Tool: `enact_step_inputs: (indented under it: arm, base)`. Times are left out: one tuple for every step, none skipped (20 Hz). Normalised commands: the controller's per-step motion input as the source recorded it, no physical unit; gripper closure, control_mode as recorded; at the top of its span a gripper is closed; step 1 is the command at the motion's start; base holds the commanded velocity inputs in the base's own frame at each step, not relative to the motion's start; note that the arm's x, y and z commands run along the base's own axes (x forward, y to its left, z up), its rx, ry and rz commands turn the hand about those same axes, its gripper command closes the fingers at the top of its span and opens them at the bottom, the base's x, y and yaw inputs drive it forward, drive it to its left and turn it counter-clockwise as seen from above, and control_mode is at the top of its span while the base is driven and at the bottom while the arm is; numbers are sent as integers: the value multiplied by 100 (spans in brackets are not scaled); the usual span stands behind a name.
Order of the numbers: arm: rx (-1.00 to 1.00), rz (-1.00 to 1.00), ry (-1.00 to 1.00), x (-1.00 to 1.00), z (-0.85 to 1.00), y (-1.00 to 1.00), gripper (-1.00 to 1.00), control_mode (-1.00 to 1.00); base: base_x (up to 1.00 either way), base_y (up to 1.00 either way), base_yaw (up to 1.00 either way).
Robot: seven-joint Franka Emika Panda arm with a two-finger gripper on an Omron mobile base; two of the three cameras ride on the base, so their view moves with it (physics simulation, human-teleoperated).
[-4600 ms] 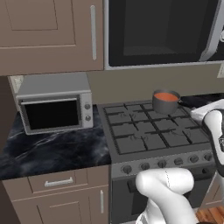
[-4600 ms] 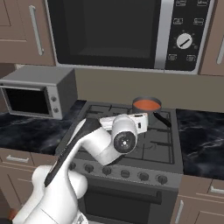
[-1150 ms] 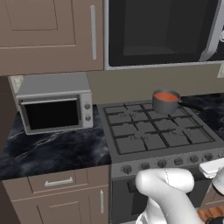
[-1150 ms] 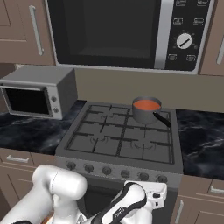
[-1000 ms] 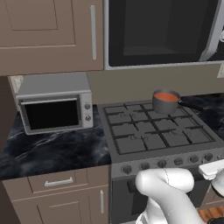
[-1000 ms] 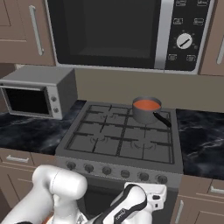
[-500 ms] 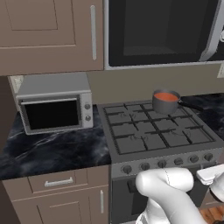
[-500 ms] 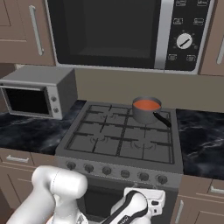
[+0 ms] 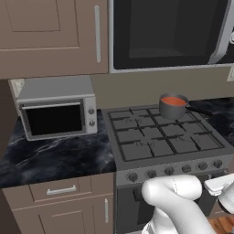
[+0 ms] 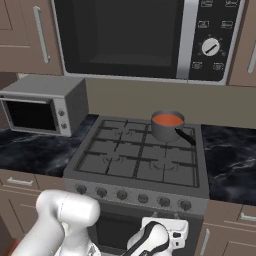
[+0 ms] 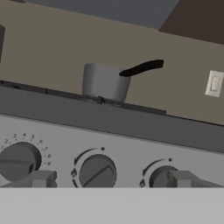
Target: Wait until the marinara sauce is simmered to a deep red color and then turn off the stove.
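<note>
Empty, wide-open gripper [image 11: 109,179] faces the stove [image 10: 140,165] knobs beside black marble counter [image 9: 55,157].

**Flat, even rendered light; soft detail in every view**

Light is diffuse and moderate, with no visible lamp and no harsh glare. Shadows are weak: a soft dark patch lies under the toaster oven [image 9: 57,112] on the marble bench [image 9: 55,157], and the microwave [image 10: 135,37] cavity reads almost black. The bench shows faint pale streaks of sheen. Both base views look coarse and slightly blurred, with jagged edges on the stove [image 10: 140,160] grates. The hand view is smoother, evenly lit, tilted, without edge distortion; its knobs [image 11: 97,173] carry gentle shading.
</note>
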Motion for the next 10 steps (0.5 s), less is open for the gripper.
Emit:
enact_step_inputs:
  arm:
    - [0, 0, 0, 7, 0, 0, -100, -100]
    - [0, 0, 0, 9, 0, 5, -100, -100]
    - [0, 0, 0, 9, 0, 8, -100, -100]
    - [0, 0, 0, 11, 0, 11, -100, -100]
    - [0, 0, 0, 12, 0, 14, -100, -100]
    - [0, 0, 0, 12, 0, 15, -100, -100]
    - [0, 0, 0, 15, 0, 17, -100, -100]
    - [0, 0, 0, 16, 0, 16, -100, -100]
    - [0, 0, 0, 15, 0, 15, -100, -100]
    - [0, 0, 0, 13, 0, 14, -100, -100]
  base:
    - [0, 0, 0]
    - [0, 0, 0]
    - [0, 0, 0]
    - [0, 0, 0]
    - [0, 0, 0]
    - [0, 0, 0]
    - [0, 0, 0]
    - [0, 0, 0]
    - [0, 0, 0]
    - [0, 0, 0]
